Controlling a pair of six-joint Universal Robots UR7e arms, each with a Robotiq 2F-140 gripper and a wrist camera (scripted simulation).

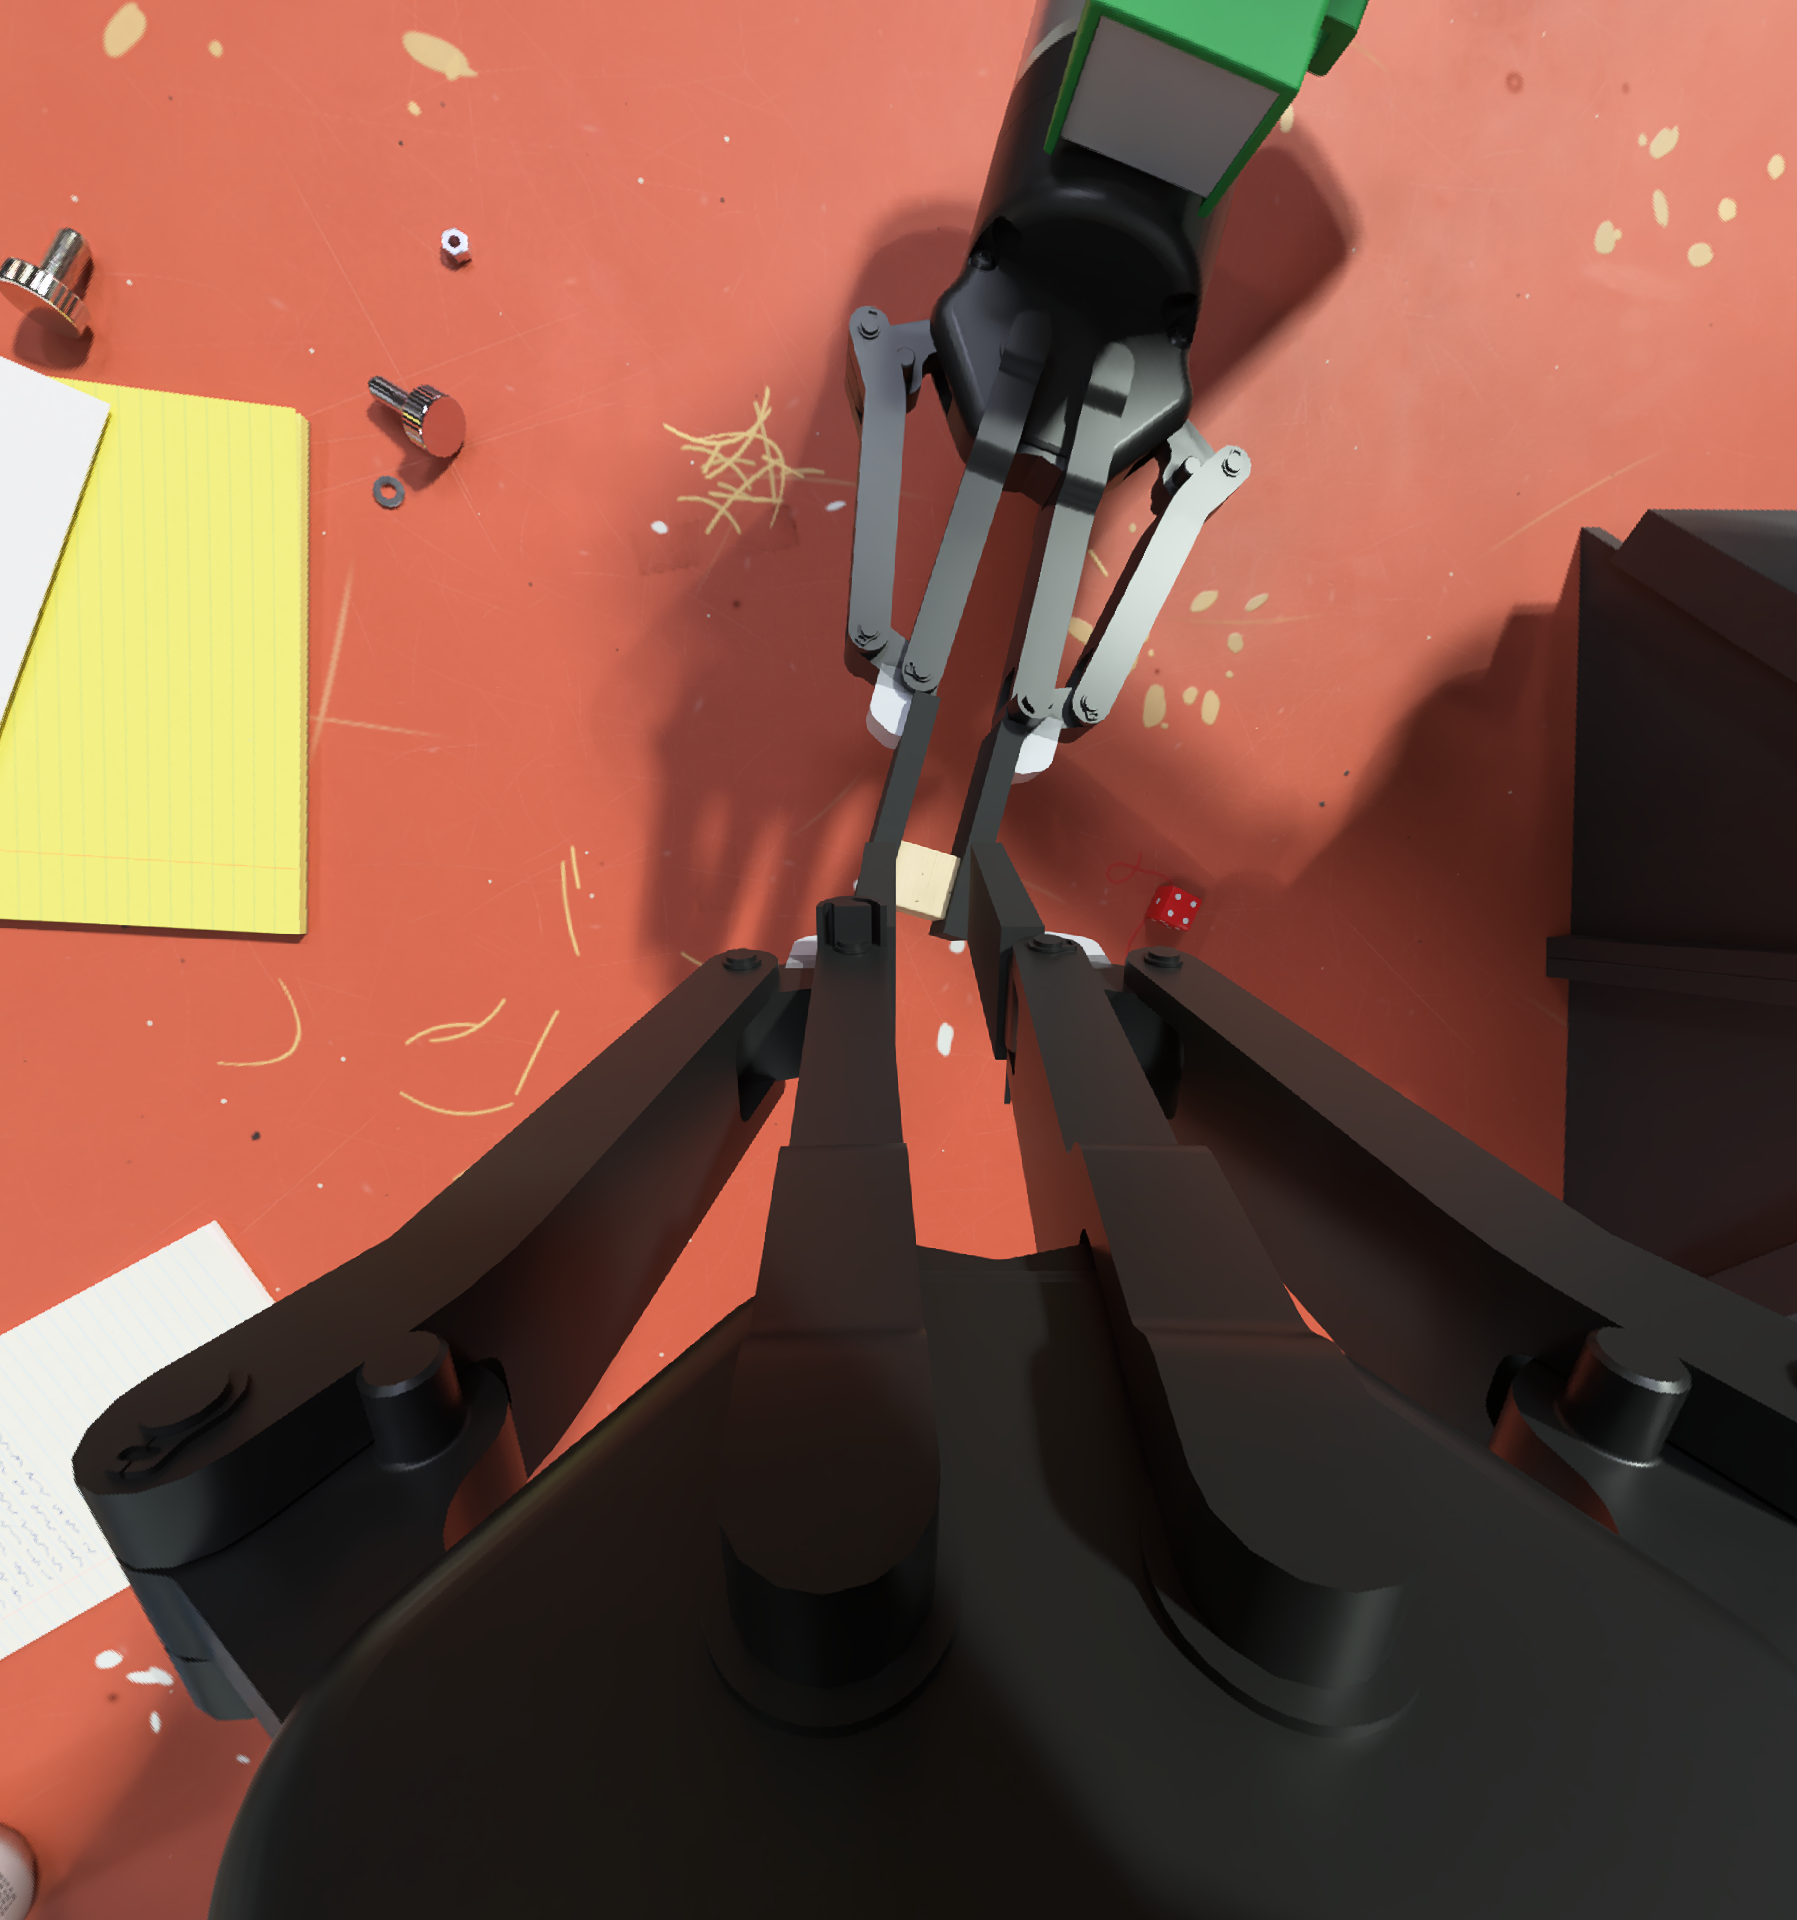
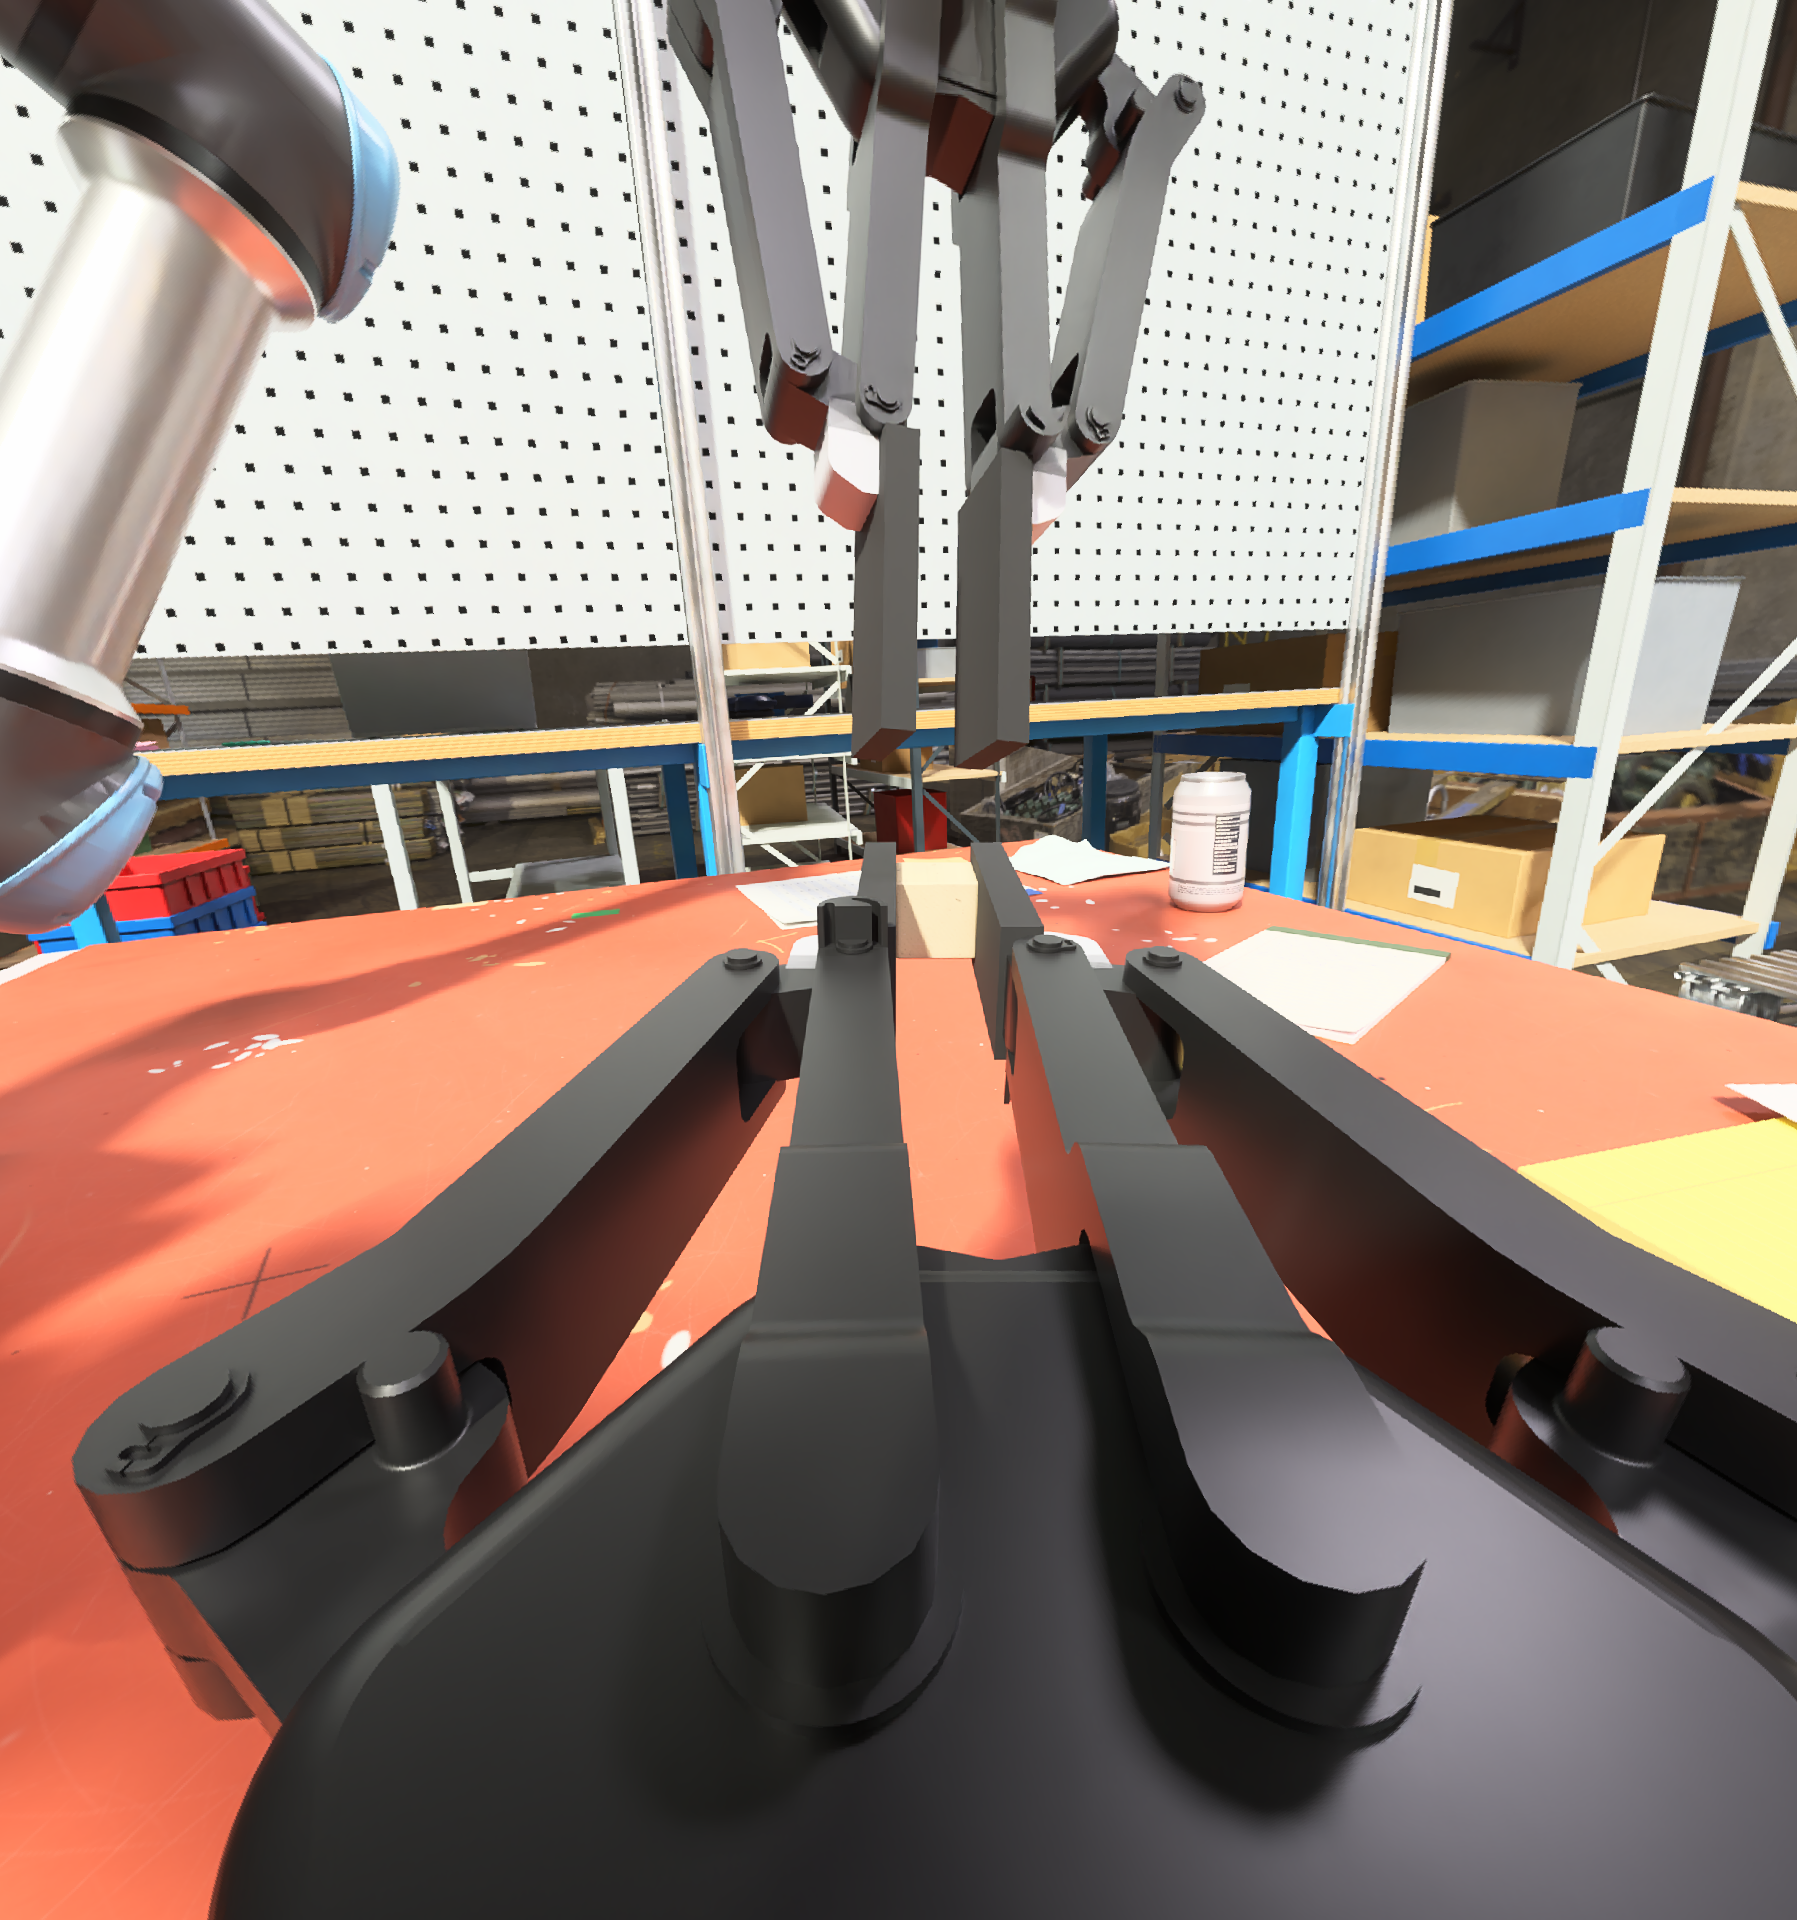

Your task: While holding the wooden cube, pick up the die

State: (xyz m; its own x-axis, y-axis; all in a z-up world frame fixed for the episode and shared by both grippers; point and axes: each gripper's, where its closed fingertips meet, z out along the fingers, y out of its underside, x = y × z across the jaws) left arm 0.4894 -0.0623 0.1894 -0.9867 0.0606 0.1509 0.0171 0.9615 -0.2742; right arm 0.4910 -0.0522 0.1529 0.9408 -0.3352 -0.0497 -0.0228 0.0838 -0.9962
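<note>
A pale wooden cube (image 1: 923, 873) sits between the fingers of my right gripper (image 2: 933, 862), which is shut on it low over the red table (image 1: 561, 727). The cube also shows in the right wrist view (image 2: 935, 904). In the left wrist view the right gripper (image 1: 915, 906) reaches in from the top. My left gripper (image 1: 933, 862) hangs straight above the cube, jaws a little apart with nothing between them; it shows from outside in the right wrist view (image 2: 941, 743). A red die (image 1: 1174, 906) with white pips lies on the table just right of the cube. It is hidden in the right wrist view.
A yellow pad (image 1: 146, 665) under a white sheet (image 1: 0, 540) lies left. Two metal thumbscrews (image 1: 47, 281) (image 1: 421, 416), a nut (image 1: 454, 246) and a washer (image 1: 387, 491) lie far left. A dark box (image 1: 1704, 883) stands right of the die. A white bottle (image 2: 1208, 842) stands beyond.
</note>
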